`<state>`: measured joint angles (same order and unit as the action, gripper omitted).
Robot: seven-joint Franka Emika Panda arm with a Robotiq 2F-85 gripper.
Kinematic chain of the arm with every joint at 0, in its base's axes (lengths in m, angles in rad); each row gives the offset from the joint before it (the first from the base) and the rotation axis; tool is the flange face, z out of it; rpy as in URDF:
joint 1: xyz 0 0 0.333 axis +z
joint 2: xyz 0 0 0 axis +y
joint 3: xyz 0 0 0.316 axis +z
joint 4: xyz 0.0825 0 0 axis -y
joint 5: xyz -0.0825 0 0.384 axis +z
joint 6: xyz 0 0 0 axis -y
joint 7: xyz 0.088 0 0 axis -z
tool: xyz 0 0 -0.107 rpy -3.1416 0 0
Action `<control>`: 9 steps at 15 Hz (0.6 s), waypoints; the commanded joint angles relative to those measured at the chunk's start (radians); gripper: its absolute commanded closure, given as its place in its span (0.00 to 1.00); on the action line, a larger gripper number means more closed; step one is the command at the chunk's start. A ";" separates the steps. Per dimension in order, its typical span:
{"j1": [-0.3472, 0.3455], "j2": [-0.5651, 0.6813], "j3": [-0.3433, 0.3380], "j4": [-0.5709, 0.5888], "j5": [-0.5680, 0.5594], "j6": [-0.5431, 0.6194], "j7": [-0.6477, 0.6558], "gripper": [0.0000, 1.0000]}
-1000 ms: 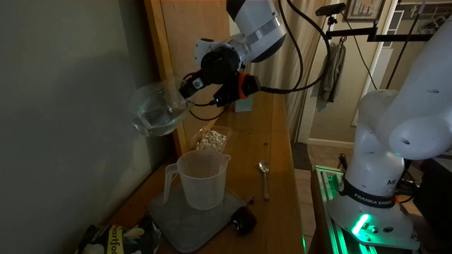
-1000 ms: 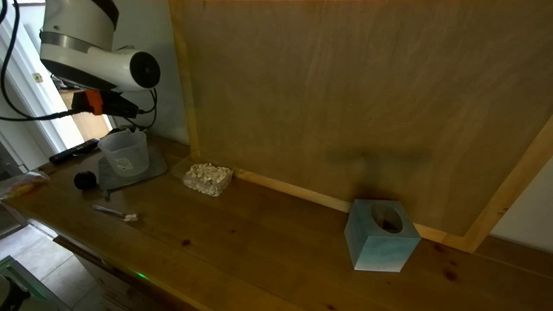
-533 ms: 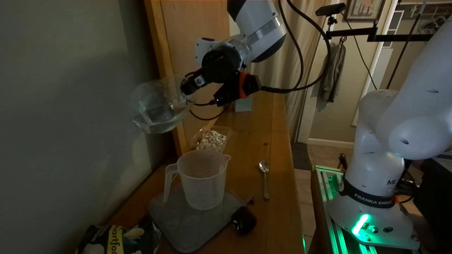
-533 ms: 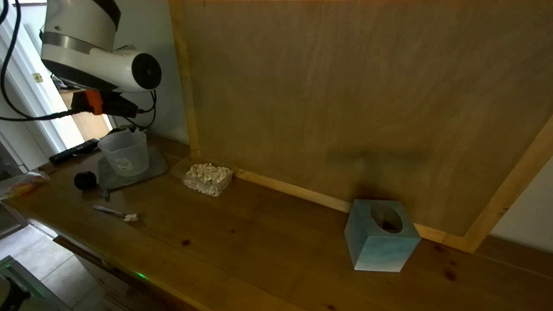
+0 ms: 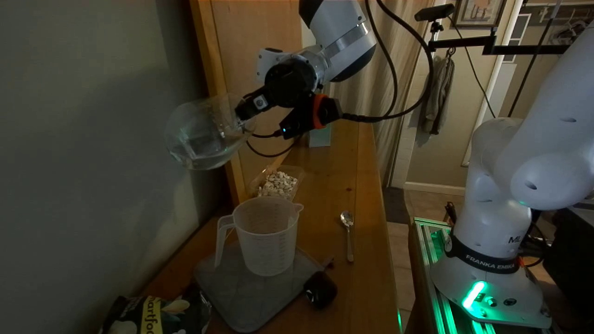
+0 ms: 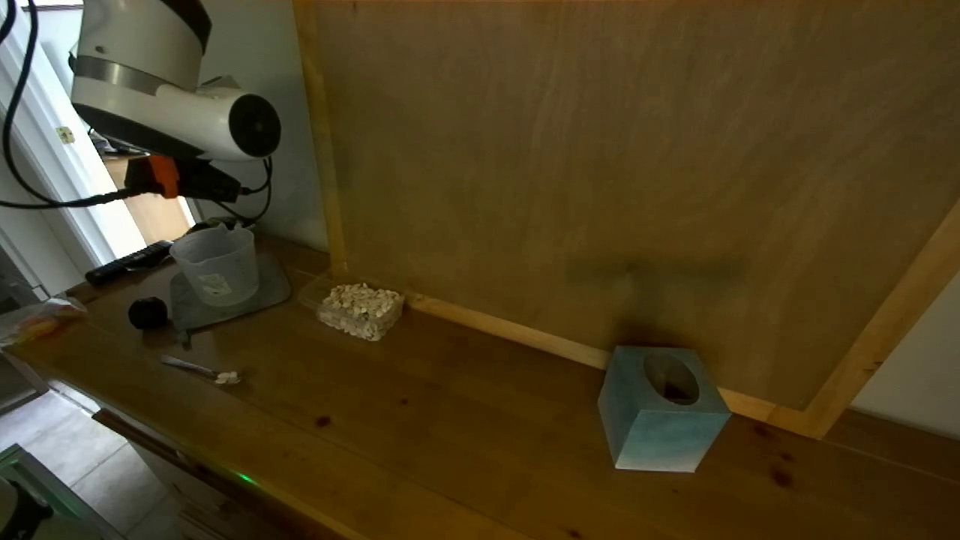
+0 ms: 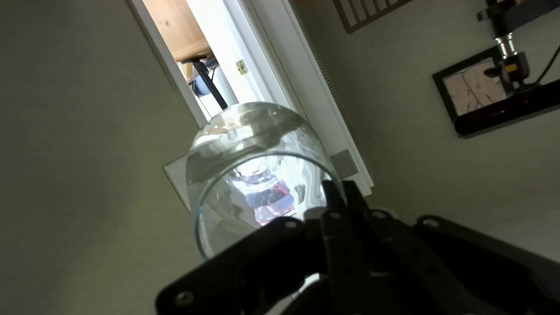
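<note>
A transparent rounded glass point(image 5: 202, 139) holds some clear liquid low in its bowl and hangs tilted in the air near the wall. My gripper point(image 5: 243, 111) is shut on its rim. In the wrist view the two black fingertips point(image 7: 341, 192) pinch the rim at the right of the glass point(image 7: 258, 127), one finger inside and one outside. The glass's mouth faces the wrist camera. Below stands a translucent measuring jug point(image 5: 267, 241), upright on a grey mat point(image 5: 250, 301); the jug also shows in an exterior view point(image 6: 217, 270). The glass and fingertips are hidden there behind the arm.
A plastic box of pale flakes point(image 5: 278, 184) stands behind the jug, against the wooden panel point(image 6: 570, 187). A spoon point(image 5: 349, 236), a black round object point(image 5: 320, 290) and a snack bag point(image 5: 155, 315) lie around. A blue tissue box point(image 6: 664, 420) stands farther along. The wall point(image 5: 93, 139) is beside the glass.
The glass has risen slightly, with its bowl end tilting up a bit. The gripper keeps its hold. The things on the counter have not moved.
</note>
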<state>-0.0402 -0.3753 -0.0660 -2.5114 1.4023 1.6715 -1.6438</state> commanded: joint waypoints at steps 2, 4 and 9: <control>-0.016 -0.011 -0.004 -0.013 0.046 -0.038 -0.031 0.99; -0.018 -0.010 -0.005 -0.013 0.049 -0.044 -0.035 0.99; -0.024 -0.007 -0.007 -0.012 0.053 -0.063 -0.042 0.99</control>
<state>-0.0503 -0.3743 -0.0674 -2.5114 1.4079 1.6448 -1.6575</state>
